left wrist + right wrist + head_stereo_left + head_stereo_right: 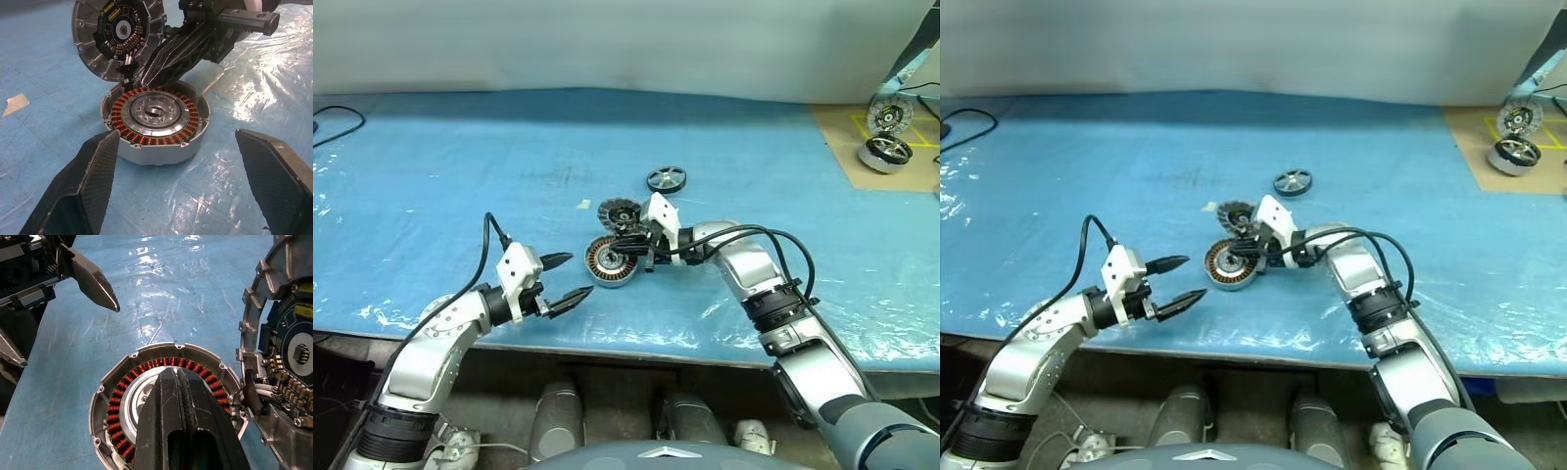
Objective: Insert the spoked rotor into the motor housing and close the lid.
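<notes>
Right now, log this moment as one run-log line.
left gripper: open, near motor housing | right gripper: shut, empty, over housing | lid: open, upright | spoked rotor: on table beyond, not inserted

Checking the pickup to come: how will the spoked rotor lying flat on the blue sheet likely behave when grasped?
The spoked rotor looks rigid metal, probably heavy for its size. Flat, it shouldn't roll; set on its round rim it may. Its low rim offers little grip, so it may slip.

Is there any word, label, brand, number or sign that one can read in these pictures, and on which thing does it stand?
None can be read.
Lid: its circuit board carries small parts, but no legible marking.
Motor housing: no print visible.
Spoked rotor: too small to tell.
</notes>
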You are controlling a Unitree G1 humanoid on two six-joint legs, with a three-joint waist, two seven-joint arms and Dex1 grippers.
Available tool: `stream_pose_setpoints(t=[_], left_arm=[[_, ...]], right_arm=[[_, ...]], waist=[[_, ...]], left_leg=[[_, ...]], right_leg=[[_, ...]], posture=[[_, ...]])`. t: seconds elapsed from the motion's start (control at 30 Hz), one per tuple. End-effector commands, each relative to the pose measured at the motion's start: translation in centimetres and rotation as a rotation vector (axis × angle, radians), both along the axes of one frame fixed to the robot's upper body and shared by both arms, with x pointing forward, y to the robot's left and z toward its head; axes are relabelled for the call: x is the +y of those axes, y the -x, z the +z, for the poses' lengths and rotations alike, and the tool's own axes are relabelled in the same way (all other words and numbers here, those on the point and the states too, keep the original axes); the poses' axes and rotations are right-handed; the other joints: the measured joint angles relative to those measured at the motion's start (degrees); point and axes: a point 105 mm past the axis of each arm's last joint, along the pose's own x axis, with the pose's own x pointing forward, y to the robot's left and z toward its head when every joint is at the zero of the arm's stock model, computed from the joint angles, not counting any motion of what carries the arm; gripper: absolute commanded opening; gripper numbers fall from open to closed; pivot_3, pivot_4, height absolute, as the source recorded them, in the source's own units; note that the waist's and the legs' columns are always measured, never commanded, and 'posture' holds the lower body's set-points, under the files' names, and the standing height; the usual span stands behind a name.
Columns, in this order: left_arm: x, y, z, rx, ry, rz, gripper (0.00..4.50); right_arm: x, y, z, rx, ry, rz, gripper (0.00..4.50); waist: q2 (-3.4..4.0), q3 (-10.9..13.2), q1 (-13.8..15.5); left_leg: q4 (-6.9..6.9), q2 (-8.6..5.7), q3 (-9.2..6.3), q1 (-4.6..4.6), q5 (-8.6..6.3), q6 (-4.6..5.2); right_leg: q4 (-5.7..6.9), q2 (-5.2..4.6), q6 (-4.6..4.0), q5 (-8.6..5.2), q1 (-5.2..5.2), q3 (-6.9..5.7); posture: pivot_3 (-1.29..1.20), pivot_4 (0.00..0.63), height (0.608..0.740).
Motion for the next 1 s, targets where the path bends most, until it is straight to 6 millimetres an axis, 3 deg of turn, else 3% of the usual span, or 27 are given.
stream_pose_setpoints(t=[0.03, 0.23, 0.5, 0.67, 0.8, 1.0], left_arm=[[0.0, 0.4, 1.1, -0.039, 0.013, -0.003, 3.99], [-0.3, 0.5, 1.4, -0.042, 0.016, 0.01, 3.99], [1.5, 0.1, 0.1, -0.021, -0.008, 0.019, 3.99], [1.5, 0.2, 0.0, -0.022, -0.006, 0.007, 3.99], [1.0, 0.5, 0.4, -0.027, -0.005, -0.005, 3.99], [0.4, 0.4, 1.0, -0.033, -0.004, -0.011, 3.99]], right_arm=[[0.3, 0.0, 0.4, -0.009, -0.009, 0.008, 0.01], [0.5, -0.1, -0.6, -0.014, 0.026, 0.012, 0.01], [1.2, 0.2, -2.2, -0.024, 0.067, 0.022, 0.01], [1.3, 0.2, -3.9, -0.057, 0.14, 0.023, 0.01], [0.3, -0.1, -6.5, -0.143, 0.289, 0.019, 0.01], [-1.6, 1.1, -8.7, -0.177, 0.401, 0.099, 0.01]], waist=[[0.0, 0.0, 0.0], [0.0, 0.0, 0.0], [0.0, 0.0, -0.1], [-0.02, 0.0, -0.1], [-0.02, 0.0, -0.4], [0.08, -0.2, -0.5]], left_leg=[[0.0, 0.0, 0.0, 0.0, 0.0, 0.0], [0.0, 0.0, 0.0, 0.0, 0.0, 0.0], [-0.01, 0.0, 0.0, 0.02, 0.0, -0.01], [0.0, 0.0, 0.0, 0.05, 0.0, -0.01], [-0.01, 0.02, 0.0, 0.29, -0.01, -0.01], [-0.07, 0.01, 0.02, 0.84, -0.11, 0.14]], right_leg=[[0.0, 0.0, 0.0, 0.0, 0.0, 0.0], [0.0, -0.01, 0.0, 0.0, 0.01, 0.0], [0.0, 0.0, 0.0, 0.0, 0.0, 0.0], [0.0, -0.01, 0.0, 0.0, 0.06, 0.0], [0.01, -0.01, -0.02, -0.01, 0.25, 0.01], [0.0, -0.11, -0.02, -0.02, 0.67, 0.15]], posture=[[0.0, 0.15, 0.74], [0.0, 0.15, 0.74], [0.0, 0.15, 0.74], [0.0, 0.15, 0.74], [0.0, 0.15, 0.74], [0.0, 0.15, 0.74]])
